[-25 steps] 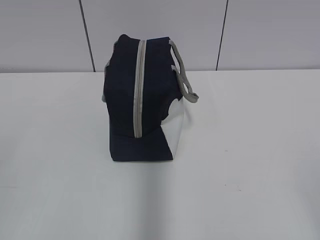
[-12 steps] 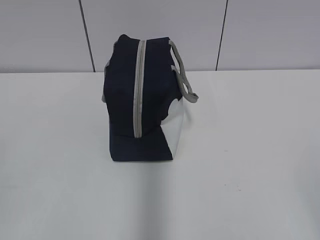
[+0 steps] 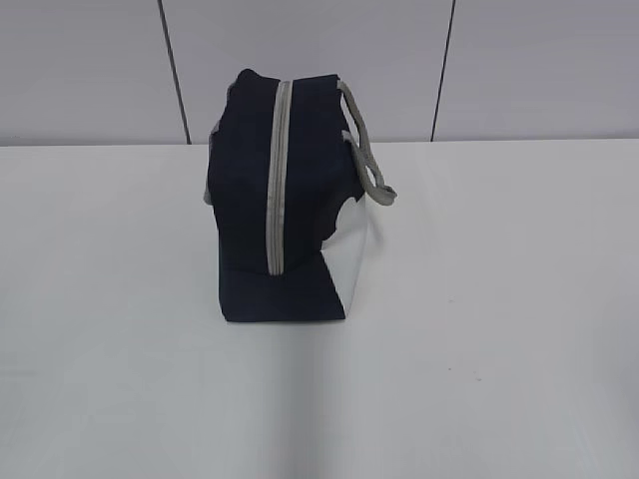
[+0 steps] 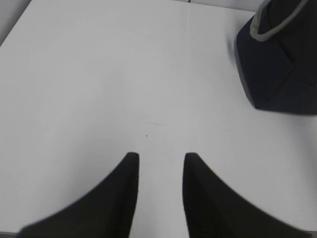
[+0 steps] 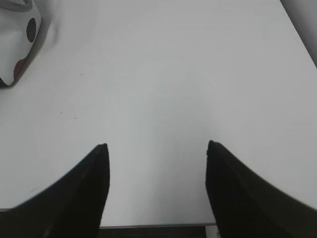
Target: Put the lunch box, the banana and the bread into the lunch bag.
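The navy lunch bag (image 3: 280, 200) stands on the white table, end face towards the exterior camera, its grey zipper (image 3: 279, 180) shut down the middle and a white side panel (image 3: 351, 261) on the right. A grey handle (image 3: 365, 150) hangs off its right side. The bag's navy corner shows at the upper right of the left wrist view (image 4: 277, 64), and its white panel at the upper left of the right wrist view (image 5: 15, 39). My left gripper (image 4: 161, 157) is open and empty over bare table. My right gripper (image 5: 156, 146) is wide open and empty. The lunch box, banana and bread are out of view.
The white table (image 3: 499, 299) runs back to a grey panelled wall (image 3: 539, 60). The table's front edge lies just under my right gripper in the right wrist view (image 5: 153, 225). Neither arm shows in the exterior view.
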Robot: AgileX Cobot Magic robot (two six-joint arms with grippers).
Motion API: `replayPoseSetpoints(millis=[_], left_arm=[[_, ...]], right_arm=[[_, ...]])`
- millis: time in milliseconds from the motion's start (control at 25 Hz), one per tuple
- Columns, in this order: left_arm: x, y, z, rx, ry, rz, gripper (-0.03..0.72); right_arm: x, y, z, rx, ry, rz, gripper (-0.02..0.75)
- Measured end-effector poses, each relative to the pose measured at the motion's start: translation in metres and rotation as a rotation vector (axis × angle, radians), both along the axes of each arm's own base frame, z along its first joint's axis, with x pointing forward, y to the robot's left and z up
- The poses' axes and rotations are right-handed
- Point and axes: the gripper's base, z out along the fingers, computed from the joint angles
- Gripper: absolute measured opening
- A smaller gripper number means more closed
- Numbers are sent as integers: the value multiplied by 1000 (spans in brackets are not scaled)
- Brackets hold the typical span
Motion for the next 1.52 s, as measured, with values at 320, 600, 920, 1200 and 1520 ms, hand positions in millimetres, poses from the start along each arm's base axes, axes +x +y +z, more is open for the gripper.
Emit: replayPoseSetpoints(millis=[320, 600, 920, 1200, 1520], left_arm=[[0, 0, 0, -1, 0, 2, 236], [0, 0, 0, -1, 0, 2, 236], [0, 0, 0, -1, 0, 2, 236], [0, 0, 0, -1, 0, 2, 236], [0, 0, 0, 5, 0, 6, 236]], right_arm=[[0, 0, 0, 0, 0, -3, 458], [0, 0, 0, 0, 0, -3, 458], [0, 0, 0, -2, 0, -2, 458], [0, 0, 0, -2, 0, -2, 458], [0, 0, 0, -2, 0, -2, 457]])
